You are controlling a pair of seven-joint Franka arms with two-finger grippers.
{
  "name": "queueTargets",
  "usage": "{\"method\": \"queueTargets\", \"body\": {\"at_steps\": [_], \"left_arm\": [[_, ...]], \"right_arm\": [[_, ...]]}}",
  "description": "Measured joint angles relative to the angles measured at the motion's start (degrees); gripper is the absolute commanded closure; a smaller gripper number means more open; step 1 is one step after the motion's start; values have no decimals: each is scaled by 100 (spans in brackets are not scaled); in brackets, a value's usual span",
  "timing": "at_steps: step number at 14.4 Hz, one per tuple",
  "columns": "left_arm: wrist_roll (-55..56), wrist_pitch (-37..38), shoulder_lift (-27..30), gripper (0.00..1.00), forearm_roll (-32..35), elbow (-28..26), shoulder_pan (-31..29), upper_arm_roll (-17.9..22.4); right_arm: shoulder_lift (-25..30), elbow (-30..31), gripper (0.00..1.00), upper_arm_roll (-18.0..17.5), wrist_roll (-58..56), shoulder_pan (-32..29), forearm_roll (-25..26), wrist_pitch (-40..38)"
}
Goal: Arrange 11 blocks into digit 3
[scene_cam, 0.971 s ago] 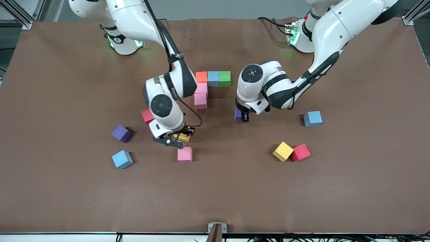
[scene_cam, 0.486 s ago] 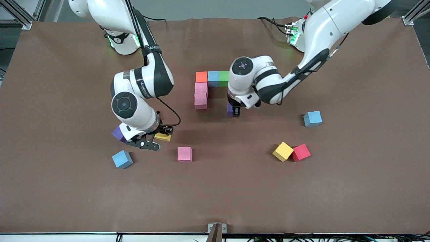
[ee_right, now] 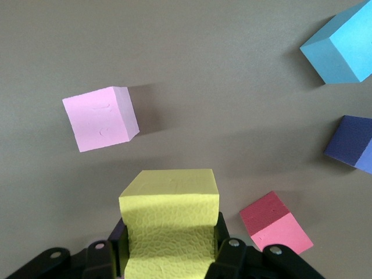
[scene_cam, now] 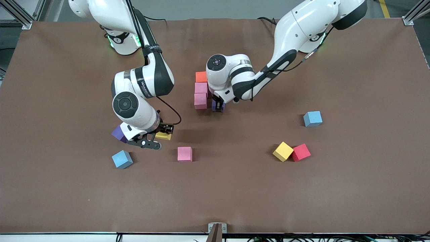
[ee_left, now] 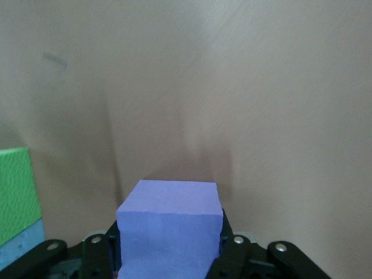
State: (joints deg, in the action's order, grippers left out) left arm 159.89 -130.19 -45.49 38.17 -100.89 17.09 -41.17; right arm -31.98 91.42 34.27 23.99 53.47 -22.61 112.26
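The left gripper (scene_cam: 218, 107) sits just above centre of the front view, its fingers clamped on a purple block (scene_cam: 215, 106) held low beside the lower of two pink blocks (scene_cam: 200, 101); the left wrist view shows that purple block (ee_left: 170, 226) squeezed between the black fingers (ee_left: 235, 250), with a green block (ee_left: 17, 195) and a sliver of light blue block (ee_left: 20, 244) at the lower left edge of that picture; in the front view the partly built digit 3 (scene_cam: 201, 89) lies in the upper middle of the frame as an orange block (scene_cam: 201, 76) with the two pink ones stacked below it in the picture, the left arm covering whatever lies beside the orange one; the right gripper (scene_cam: 163, 133) is at the middle left of the front view, closed on a yellow block (scene_cam: 163, 135) and lifted over the table (scene_cam: 235, 188); the right wrist view shows this yellow block (ee_right: 170, 224) gripped, with a loose pink block (ee_right: 100, 118), a red block (ee_right: 273, 225), a dark purple block (ee_right: 351, 142) and a light blue one (ee_right: 340, 49) on the cloth below; in the front view the loose pink block (scene_cam: 184, 154) lies at lower centre left, a blue block (scene_cam: 122, 159) at lower left, a dark purple one (scene_cam: 117, 133) partly hidden by the right arm's wrist; at the right of the frame lie another blue block (scene_cam: 312, 118) and, lower, a yellow block (scene_cam: 283, 151) touching a red block (scene_cam: 301, 152).
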Motion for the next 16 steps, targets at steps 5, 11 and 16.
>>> {"method": "queueTargets", "body": {"at_steps": [5,11,16], "left_arm": [[27,15,-37,67,-211,79,165,11],[156,1,-47,67,-366,182,169,118],[226,-3,-76,65,-371,283,170,194]], "right_arm": [[-1,54,100,-1,-2,5,0,11],[-2,98,99,-1,-5,6,0,40],[-1,103,99,-1,-7,7,0,40]]}}
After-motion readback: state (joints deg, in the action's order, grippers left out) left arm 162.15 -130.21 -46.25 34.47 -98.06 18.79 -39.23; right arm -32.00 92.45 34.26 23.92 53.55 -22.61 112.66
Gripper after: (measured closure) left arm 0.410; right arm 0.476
